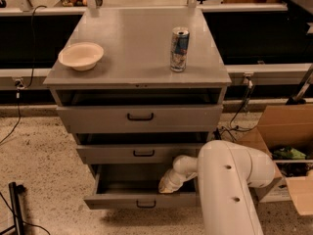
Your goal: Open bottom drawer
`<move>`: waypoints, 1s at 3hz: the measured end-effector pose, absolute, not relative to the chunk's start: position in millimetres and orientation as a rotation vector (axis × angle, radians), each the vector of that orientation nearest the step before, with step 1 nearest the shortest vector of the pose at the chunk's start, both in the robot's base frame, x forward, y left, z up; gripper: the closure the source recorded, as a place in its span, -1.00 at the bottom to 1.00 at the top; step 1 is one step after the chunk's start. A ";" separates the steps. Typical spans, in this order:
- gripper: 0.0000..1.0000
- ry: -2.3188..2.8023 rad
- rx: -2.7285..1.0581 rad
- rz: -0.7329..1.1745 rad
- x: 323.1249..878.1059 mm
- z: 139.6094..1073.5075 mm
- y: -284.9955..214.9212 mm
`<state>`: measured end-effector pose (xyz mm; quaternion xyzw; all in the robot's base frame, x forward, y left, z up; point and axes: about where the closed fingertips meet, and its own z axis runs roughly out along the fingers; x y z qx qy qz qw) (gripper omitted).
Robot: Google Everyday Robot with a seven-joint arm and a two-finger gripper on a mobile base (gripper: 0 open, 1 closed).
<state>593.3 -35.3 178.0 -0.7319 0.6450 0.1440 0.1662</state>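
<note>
The bottom drawer (139, 199) of the grey cabinet is pulled out, showing its plain grey interior and small black bar handle (145, 204). My white arm (230, 180) comes in from the lower right and reaches down into the drawer's right side. The gripper (165, 186) is at the arm's tip inside the drawer, just behind the drawer front. The middle drawer (142, 153) and top drawer (139, 117) above stand slightly out.
A cream bowl (80, 56) and a drink can (179, 49) stand on the cabinet top. An open cardboard box (286, 146) sits on the floor at right. Cables run along the speckled floor. A black stand (17, 212) is at lower left.
</note>
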 end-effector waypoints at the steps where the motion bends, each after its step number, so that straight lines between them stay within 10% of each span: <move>1: 1.00 1.836 -2.084 0.410 593.3 178.2 -35.3; 3: 1.00 1.836 -2.084 0.410 593.3 178.8 -35.3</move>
